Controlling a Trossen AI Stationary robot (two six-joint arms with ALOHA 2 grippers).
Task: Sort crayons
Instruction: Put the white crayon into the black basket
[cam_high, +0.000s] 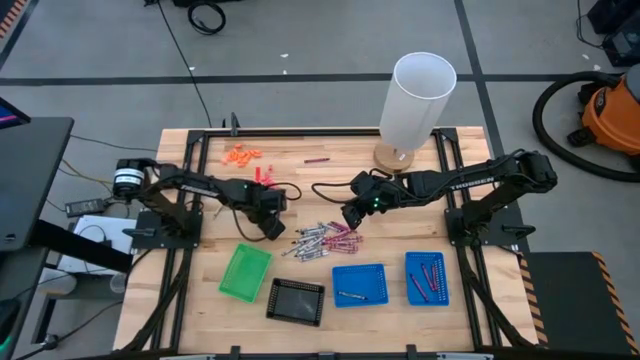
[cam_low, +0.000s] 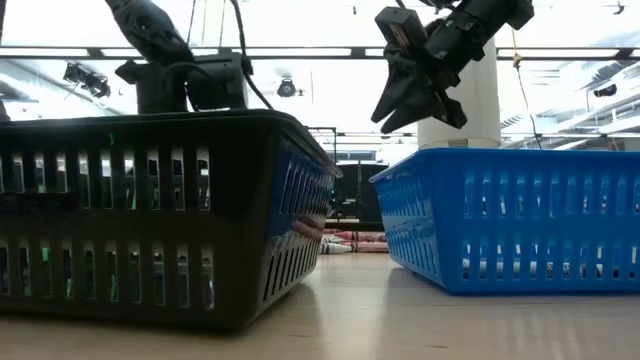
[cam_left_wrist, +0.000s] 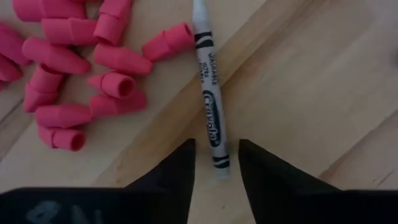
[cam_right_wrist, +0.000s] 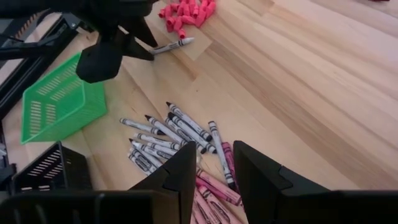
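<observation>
A grey-white crayon (cam_left_wrist: 210, 93) lies flat on the wooden table beside a heap of pink bits (cam_left_wrist: 74, 68). My left gripper (cam_left_wrist: 216, 169) points down over it, open, one fingertip on either side of the crayon's near end; a thin gap shows on both sides. The right wrist view shows the same crayon (cam_right_wrist: 174, 45) at the left gripper's tip. A pile of grey-white and maroon crayons (cam_high: 325, 240) lies mid-table. My right gripper (cam_right_wrist: 214, 168) hangs open above that pile (cam_right_wrist: 180, 143), with nothing between its fingers.
At the near edge stand a green tray (cam_high: 245, 272), a black tray (cam_high: 296, 300) and two blue trays (cam_high: 360, 284) (cam_high: 427, 277) with a few crayons in them. Orange bits (cam_high: 240, 155), a lone maroon crayon (cam_high: 317, 160) and a tall white cylinder (cam_high: 415, 100) are at the far side.
</observation>
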